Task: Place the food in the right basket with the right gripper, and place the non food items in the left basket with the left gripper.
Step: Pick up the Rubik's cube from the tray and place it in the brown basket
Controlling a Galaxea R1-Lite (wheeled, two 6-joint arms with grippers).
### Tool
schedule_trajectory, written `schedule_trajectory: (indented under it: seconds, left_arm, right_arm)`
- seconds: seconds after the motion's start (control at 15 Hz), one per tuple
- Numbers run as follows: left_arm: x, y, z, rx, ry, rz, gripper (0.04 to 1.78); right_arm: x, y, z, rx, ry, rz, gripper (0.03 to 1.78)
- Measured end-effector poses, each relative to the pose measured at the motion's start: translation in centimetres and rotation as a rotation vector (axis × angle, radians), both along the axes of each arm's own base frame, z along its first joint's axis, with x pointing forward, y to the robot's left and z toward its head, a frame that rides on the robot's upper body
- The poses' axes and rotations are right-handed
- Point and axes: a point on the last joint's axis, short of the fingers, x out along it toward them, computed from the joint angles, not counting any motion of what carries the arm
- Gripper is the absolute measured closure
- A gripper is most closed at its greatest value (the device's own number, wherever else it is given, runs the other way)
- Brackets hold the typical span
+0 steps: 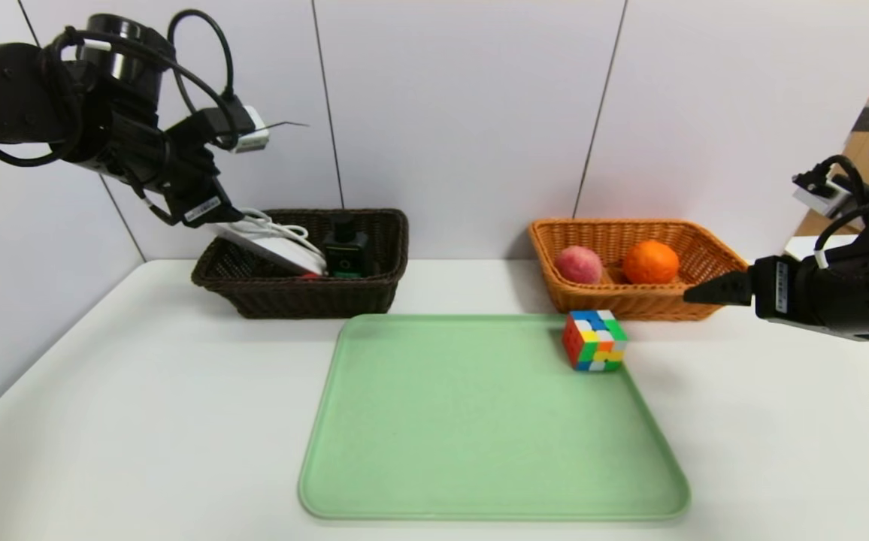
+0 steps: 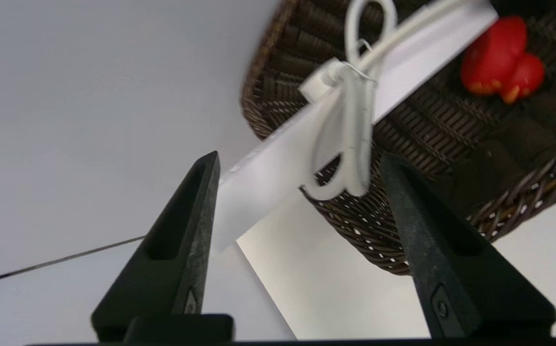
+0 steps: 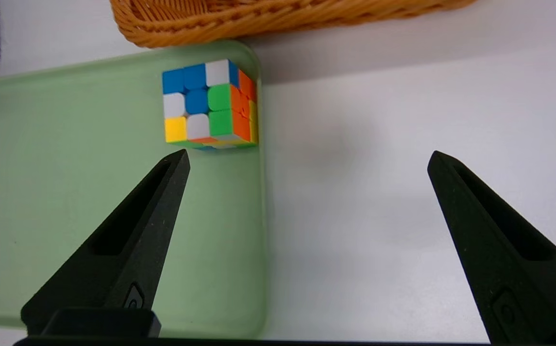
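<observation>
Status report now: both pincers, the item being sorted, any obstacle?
Left pincer open above dark basket, white power strip dropping in. Right pincer open, moving by orange basket. Rubik's cube left on green tray. No obstacle.

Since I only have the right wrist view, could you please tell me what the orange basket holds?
Observer: The orange basket holds a peach and an orange.
Operator: Thank you. Where is the left gripper?
Observer: The left gripper hangs above the dark basket, with its fingers apart.
Operator: Is anything below it?
Observer: A white power strip with a coiled cable lies tilted in the dark basket.
</observation>
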Motion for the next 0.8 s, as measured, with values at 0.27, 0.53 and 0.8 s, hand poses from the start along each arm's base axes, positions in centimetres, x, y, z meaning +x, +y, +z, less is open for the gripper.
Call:
schedule_trajectory:
  seconds: [0.27, 0.53, 0.8]
  left_arm:
    - [-4.0, -1.2, 3.0, -0.257, -0.005, 0.101, 0.4]
    - [-11.7, -2.6, 4.4, -0.652, 0.263, 0.234, 0.29]
    - [-18.2, -1.9, 3.8, -0.903, 0.429, 0.286, 0.22]
  right_arm:
    - [-0.3, 2.2, 1.8, -0.003, -0.06, 0.07, 0.1]
    - [0.3, 4.9, 1.3, -0.081, -0.054, 0.085, 0.1]
    - [2.8, 7.2, 0.6, -0.132, -0.01, 0.1, 0.1]
